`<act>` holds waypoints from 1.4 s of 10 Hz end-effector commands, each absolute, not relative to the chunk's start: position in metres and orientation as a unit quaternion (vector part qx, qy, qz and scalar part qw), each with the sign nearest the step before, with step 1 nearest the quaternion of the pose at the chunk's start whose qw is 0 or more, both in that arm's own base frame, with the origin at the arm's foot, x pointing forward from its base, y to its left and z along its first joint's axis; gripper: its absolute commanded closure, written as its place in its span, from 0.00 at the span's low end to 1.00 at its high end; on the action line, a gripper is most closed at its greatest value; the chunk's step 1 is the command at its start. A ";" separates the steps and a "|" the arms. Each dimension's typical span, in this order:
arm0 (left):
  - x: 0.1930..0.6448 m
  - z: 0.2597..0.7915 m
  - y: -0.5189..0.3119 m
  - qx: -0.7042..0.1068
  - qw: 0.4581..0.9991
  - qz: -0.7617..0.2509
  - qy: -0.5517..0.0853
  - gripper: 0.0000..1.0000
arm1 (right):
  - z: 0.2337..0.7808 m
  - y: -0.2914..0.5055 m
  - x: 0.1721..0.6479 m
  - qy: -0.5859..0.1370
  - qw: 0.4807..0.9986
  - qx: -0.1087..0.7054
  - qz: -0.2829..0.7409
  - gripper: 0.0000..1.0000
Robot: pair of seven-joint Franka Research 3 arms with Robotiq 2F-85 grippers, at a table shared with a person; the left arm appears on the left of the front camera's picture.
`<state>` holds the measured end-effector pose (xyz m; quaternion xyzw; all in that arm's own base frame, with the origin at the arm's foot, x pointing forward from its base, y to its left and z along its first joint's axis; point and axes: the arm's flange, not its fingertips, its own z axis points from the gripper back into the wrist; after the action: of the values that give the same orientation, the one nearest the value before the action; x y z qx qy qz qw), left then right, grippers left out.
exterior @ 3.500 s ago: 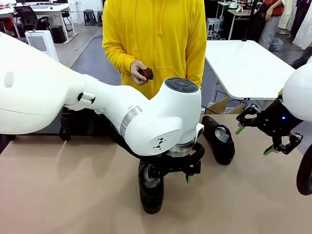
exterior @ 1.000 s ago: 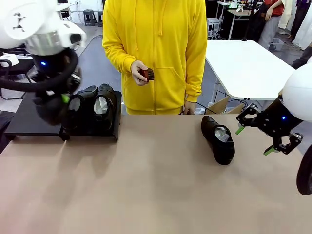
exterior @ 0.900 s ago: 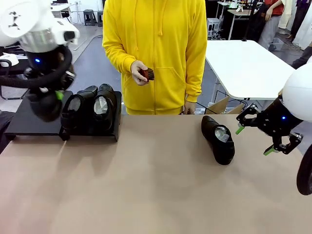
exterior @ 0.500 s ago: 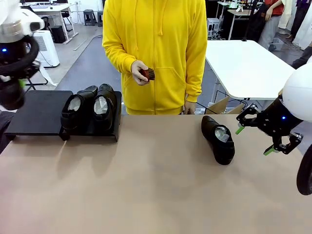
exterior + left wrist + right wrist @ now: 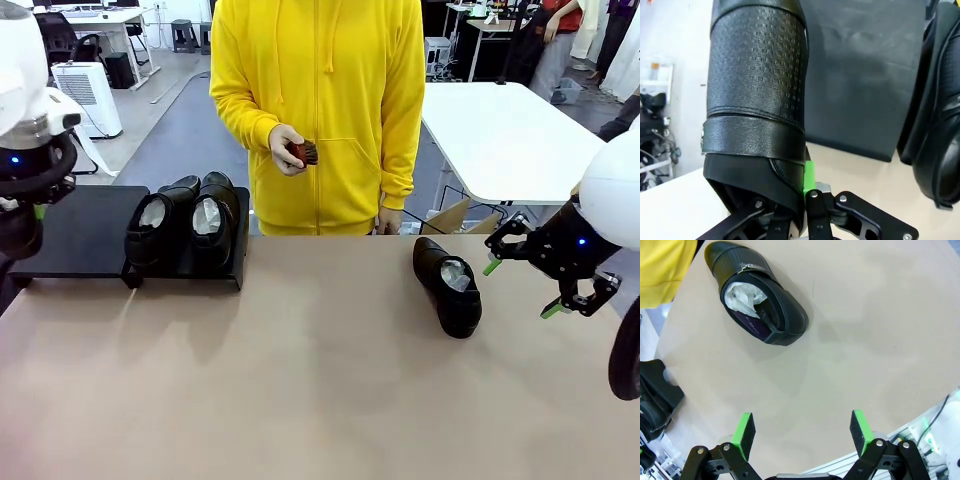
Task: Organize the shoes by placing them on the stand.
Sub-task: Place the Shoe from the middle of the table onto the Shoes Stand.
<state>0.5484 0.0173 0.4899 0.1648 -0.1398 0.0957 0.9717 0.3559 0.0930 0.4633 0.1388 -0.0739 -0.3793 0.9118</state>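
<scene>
Black shoe [image 5: 757,90] in left tool [image 5: 792,200], partly cropped

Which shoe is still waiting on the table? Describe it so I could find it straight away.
On the tan table, look at the robot's right half, near the person in the yellow hoodie. A glossy black dress shoe stuffed with white paper lies there on the bare tabletop, alone; its two lookalikes sit side by side on the black stand at the left.

L claw [image 5: 796,197] pinched on shoe [image 5: 757,90], arm far left; R claw [image 5: 520,288] spread wide, hovering at right.
</scene>
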 end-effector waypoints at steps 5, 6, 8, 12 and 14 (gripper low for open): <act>0.564 0.458 0.037 0.218 0.954 0.062 -0.197 1.00 | 0.464 0.092 0.357 -0.077 0.915 0.143 -0.370 0.00; 0.565 0.451 0.036 0.211 0.956 0.060 -0.197 1.00 | 0.464 0.092 0.357 -0.077 0.915 0.143 -0.370 0.00; 0.566 0.442 0.037 0.200 0.957 0.055 -0.201 1.00 | 0.464 0.092 0.357 -0.077 0.915 0.143 -0.370 0.00; 0.570 0.421 0.036 0.190 0.957 0.046 -0.213 1.00 | 0.464 0.092 0.357 -0.077 0.915 0.143 -0.370 0.00; 0.576 0.414 0.036 0.195 0.955 0.046 -0.221 1.00 | 0.464 0.092 0.357 -0.077 0.915 0.143 -0.370 0.00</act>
<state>0.5744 0.0360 0.4157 0.1808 -0.1980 0.0378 0.9626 0.3559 0.0930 0.4633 0.1388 -0.0739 -0.3792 0.9118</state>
